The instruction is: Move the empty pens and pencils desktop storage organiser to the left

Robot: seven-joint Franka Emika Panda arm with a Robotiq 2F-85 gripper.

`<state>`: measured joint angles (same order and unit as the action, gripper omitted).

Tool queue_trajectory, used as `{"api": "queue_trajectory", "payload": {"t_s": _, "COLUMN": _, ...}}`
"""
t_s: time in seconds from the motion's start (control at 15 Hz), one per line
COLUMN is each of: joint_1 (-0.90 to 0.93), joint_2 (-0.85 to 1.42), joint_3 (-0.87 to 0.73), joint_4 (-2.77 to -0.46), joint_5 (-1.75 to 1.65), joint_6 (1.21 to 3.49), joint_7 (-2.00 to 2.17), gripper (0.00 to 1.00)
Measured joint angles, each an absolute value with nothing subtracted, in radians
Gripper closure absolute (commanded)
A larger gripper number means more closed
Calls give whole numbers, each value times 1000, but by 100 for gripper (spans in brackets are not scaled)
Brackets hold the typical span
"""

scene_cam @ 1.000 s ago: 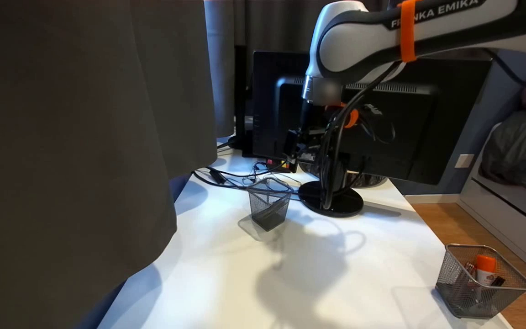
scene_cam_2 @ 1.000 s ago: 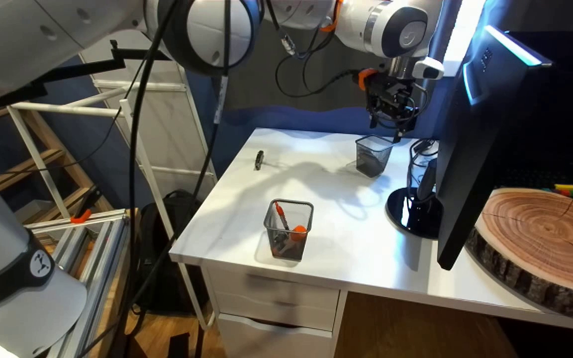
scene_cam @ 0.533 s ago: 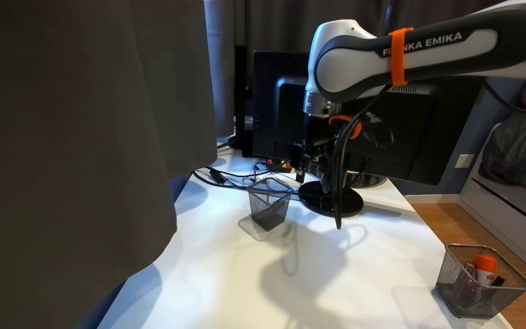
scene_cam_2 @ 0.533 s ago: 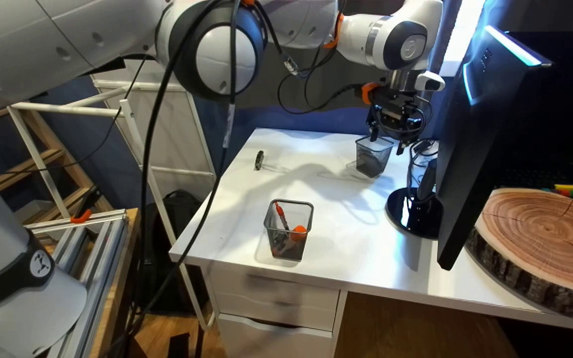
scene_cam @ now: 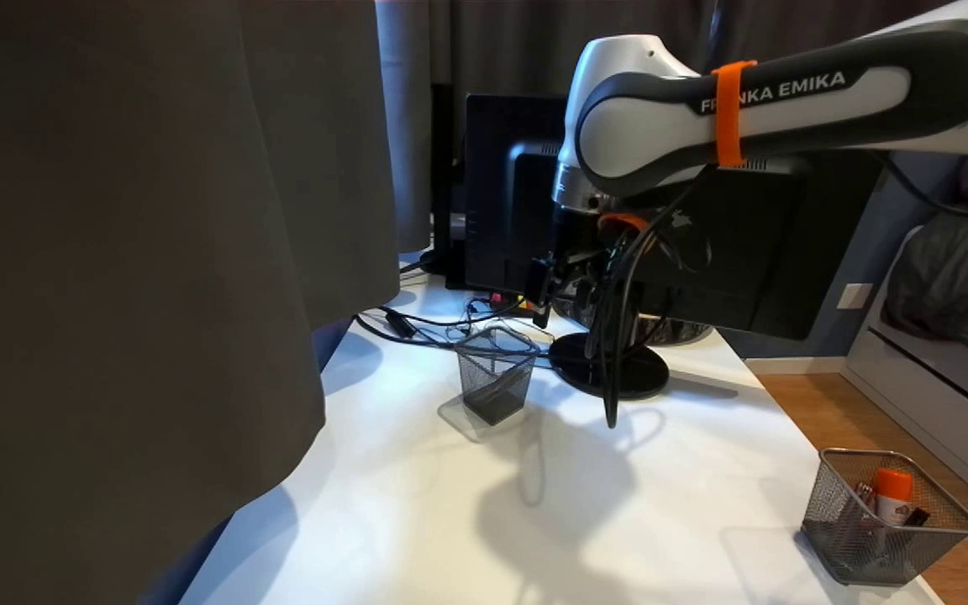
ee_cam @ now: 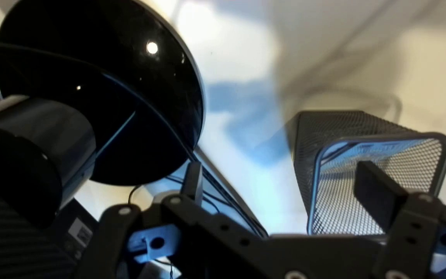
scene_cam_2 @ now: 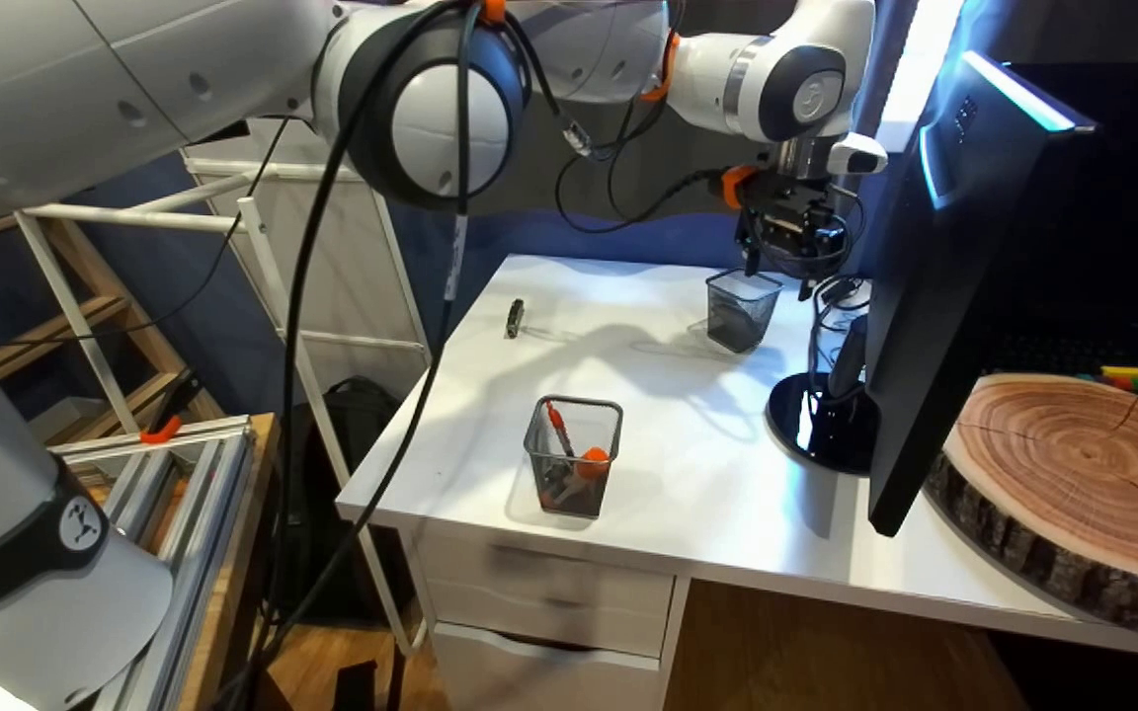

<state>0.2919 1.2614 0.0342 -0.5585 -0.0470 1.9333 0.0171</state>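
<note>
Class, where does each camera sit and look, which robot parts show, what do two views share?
An exterior view: high, looking down on desk and drawers; shows arm and gripper.
An exterior view: beside the curtain, facing the back of the monitor; shows forearm and gripper.
Wrist view: on the wrist, looking down at monitor stand and organiser; shows fingers.
Both exterior views share the monitor and stocked organiser.

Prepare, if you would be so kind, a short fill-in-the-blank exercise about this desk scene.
1. In the wrist view, the gripper has its fingers wide apart, so it is ____.
2. The mesh pen organiser beside the monitor base stands ____, not toppled.
3. The cap on the white tube in the stocked organiser is coloured ____.
4. The monitor base is round, glossy and coloured ____.

Missing words: open; upright; orange; black.
</note>
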Motion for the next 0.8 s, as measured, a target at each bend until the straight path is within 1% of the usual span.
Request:
{"api": "queue_trajectory", "payload": {"t_s": 0.4, "joint_1": 327, "joint_2": 1297, "joint_3": -16, "joint_4": -559, "joint_5": -94, "joint_6": 2107, "joint_7": 22, "gripper": 0}}
{"api": "queue_trajectory", "payload": {"t_s": 0.8, "joint_1": 313, "joint_2": 1335, "joint_3": 10, "joint_4": -559, "joint_5": -81, "joint_6": 2260, "joint_7": -40, "gripper": 0}}
